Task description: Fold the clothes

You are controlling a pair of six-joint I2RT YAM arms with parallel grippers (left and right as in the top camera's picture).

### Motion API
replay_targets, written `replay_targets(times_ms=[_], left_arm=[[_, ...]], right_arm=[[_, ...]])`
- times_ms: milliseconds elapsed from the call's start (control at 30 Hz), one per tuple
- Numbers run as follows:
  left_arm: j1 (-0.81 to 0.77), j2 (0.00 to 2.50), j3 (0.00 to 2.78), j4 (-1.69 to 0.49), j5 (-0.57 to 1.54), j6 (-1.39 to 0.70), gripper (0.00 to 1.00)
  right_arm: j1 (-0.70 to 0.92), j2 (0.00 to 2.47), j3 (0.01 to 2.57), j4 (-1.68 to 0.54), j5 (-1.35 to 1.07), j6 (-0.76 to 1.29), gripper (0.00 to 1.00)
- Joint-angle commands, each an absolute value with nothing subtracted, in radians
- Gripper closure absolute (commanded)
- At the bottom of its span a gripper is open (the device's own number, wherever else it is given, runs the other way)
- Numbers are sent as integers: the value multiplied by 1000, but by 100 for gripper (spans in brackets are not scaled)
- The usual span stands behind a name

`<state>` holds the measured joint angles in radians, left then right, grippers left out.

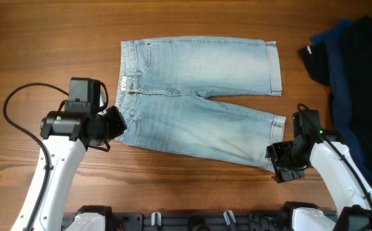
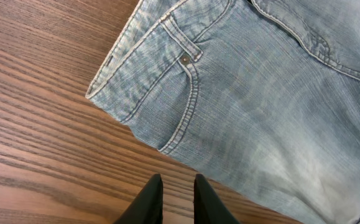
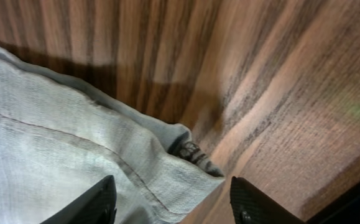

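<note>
One pair of shorts [image 1: 198, 96], spread flat at mid table [image 1: 44, 38], waistband [image 1: 126, 77] to the left and both legs running right, far leg straight, near leg angled toward the front edge. Not yet folded anywhere; by the look of it, the very start of the job. Well apart from dark garments [image 1: 359, 58] heaped at the far right, so little risk of catching those. Left gripper [image 1: 116, 123] raised above the near waistband corner, jaws only a narrow slit apart and holding nothing, tips over bare wood just beside the denim edge below the pocket [image 2: 161, 106]. Right gripper [image 1: 277, 159] at the near leg's cuff [image 3: 186, 165], jaws wide, one finger over cloth and the other over wood, straddling the cuff corner without pinching it. Placed so, probably, to take the near long edge at both ends at once and carry it over onto the far leg, halving the shorts lengthwise. Calls for a wider left opening first, given the thick waistband, then a low scoop under the hem on each side. Likely trouble: pinching only the top layer, or an uneven lift skewing the fold.
</note>
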<state>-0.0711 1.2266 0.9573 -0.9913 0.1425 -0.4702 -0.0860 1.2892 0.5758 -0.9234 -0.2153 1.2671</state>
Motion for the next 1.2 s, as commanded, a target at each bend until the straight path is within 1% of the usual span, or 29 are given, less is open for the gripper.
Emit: replay_targets(times_ms=[0, 133, 233, 267, 333, 367, 433, 500, 533, 633, 700, 767, 800, 867, 933, 1033, 1167], left_arm=[[-71, 1227, 949, -992, 129, -476, 82], [-71, 1227, 949, -992, 129, -476, 82], [-71, 1227, 949, -996, 129, -476, 82], [-71, 1227, 949, -1000, 129, -476, 82], [-71, 1227, 949, -1007, 130, -476, 82], [-71, 1227, 949, -1007, 129, -476, 82], [-71, 1227, 949, -1007, 129, -476, 82], [-71, 1227, 949, -1011, 130, -476, 76], [-71, 1227, 948, -1023, 130, -477, 75], [-71, 1227, 907, -1027, 129, -501, 76], [-71, 1227, 841, -968, 130, -542, 73], [-70, 1227, 750, -857, 129, -596, 67], [-69, 1227, 689, -770, 129, -642, 61], [-69, 1227, 635, -674, 128, -680, 61], [-69, 1235, 599, -597, 89, -725, 62], [-69, 1277, 595, -558, -3, -784, 61], [-69, 1402, 595, -488, -17, -798, 60]], right_arm=[[-87, 1286, 562, -918, -194, 1286, 42], [-87, 1286, 509, -885, -195, 1286, 42], [-87, 1285, 485, -849, -194, 1282, 49], [-87, 1285, 485, -845, -194, 1282, 53], [-87, 1285, 485, -845, -194, 1282, 73], [-87, 1285, 485, -846, -195, 1282, 96], [-87, 1285, 485, -847, -195, 1282, 96], [-87, 1285, 485, -848, -195, 1282, 96], [-87, 1285, 485, -849, -195, 1282, 96], [-87, 1285, 485, -848, -195, 1282, 96], [-87, 1285, 485, -846, -194, 1282, 96], [-87, 1285, 485, -840, -194, 1282, 96], [-87, 1285, 485, -839, -194, 1278, 96], [-87, 1285, 485, -827, -194, 1237, 96], [-87, 1285, 485, -821, -182, 1221, 96], [-87, 1285, 485, -823, -172, 1222, 96], [-87, 1285, 485, -823, -172, 1211, 96]])
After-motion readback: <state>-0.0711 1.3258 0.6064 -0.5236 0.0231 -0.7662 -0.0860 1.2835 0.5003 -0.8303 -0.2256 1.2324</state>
